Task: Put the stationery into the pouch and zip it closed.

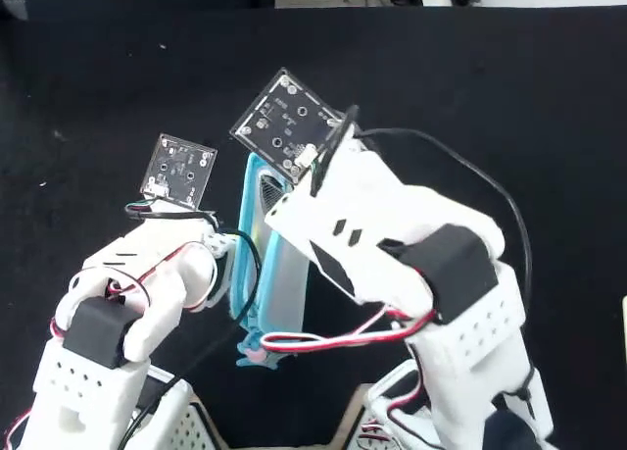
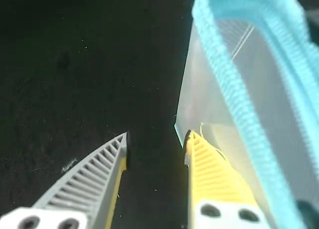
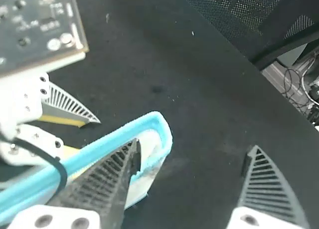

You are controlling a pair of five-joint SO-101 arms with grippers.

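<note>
**Inspector:** Where is the pouch?

**Assessor:** The clear pouch with blue zip edging lies on the black table, between the two arms, its length running away from their bases.

**Inspector:** What is the left hand's condition?

**Assessor:** The left hand is spread. Its yellow finger rests against the pouch's clear side wall. The grey finger stands beside the pouch over bare table.

**Inspector:** And the right hand?

**Assessor:** The right hand is spread wide at the pouch's far end. One finger lies across the blue rim there. The other stands well apart over the table.
</note>
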